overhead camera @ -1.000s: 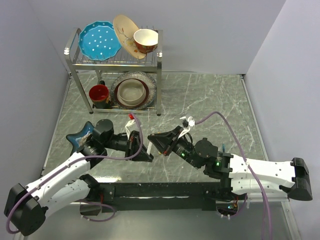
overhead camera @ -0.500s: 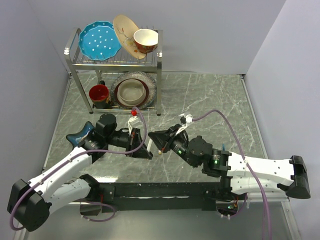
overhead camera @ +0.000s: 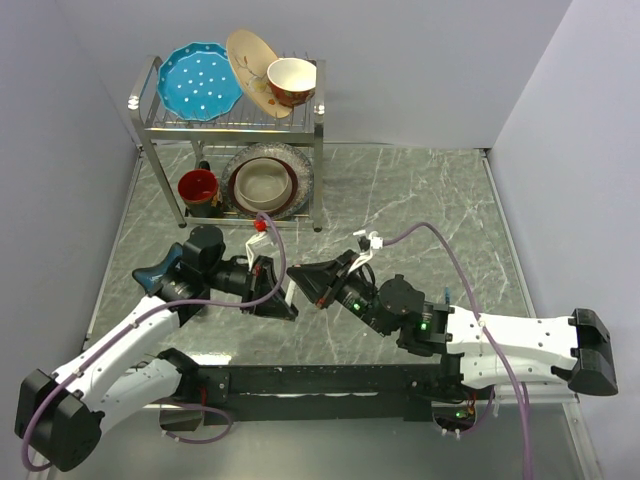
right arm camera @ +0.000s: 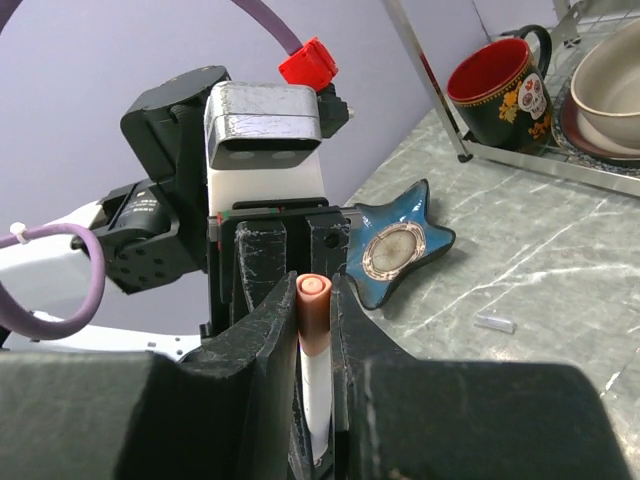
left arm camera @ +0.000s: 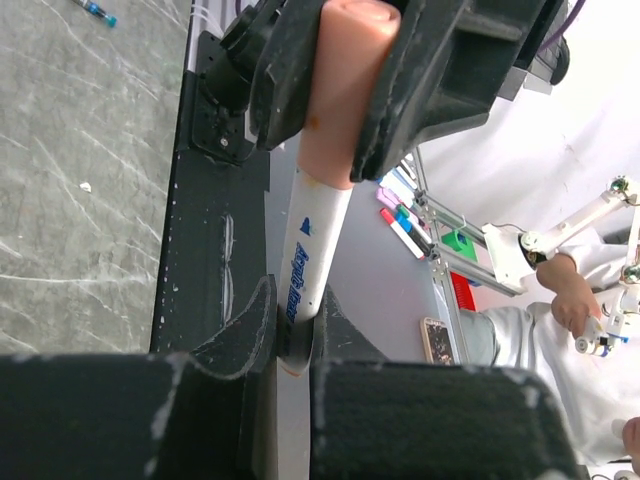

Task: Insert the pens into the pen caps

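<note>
A white pen (left arm camera: 305,255) with blue lettering is clamped at its lower end in my left gripper (left arm camera: 292,325). Its other end sits inside an orange pen cap (left arm camera: 345,90), and my right gripper (right arm camera: 313,292) is shut on that cap (right arm camera: 314,305). The white barrel (right arm camera: 318,400) runs down between the right fingers. In the top view both grippers meet tip to tip above the table, left (overhead camera: 283,300) and right (overhead camera: 298,277), and hide most of the pen. A blue pen (left arm camera: 95,11) lies on the table. A small clear cap (right arm camera: 495,323) lies by the star dish.
A blue star-shaped dish (right arm camera: 395,250) sits behind my left arm (overhead camera: 150,272). A metal dish rack (overhead camera: 230,120) at the far left holds plates, bowls and a dark mug (overhead camera: 198,190). A small blue item (overhead camera: 447,295) lies beside my right arm.
Both grippers, still joined on the pen and cap, have shifted slightly left. The grips have not changed.
</note>
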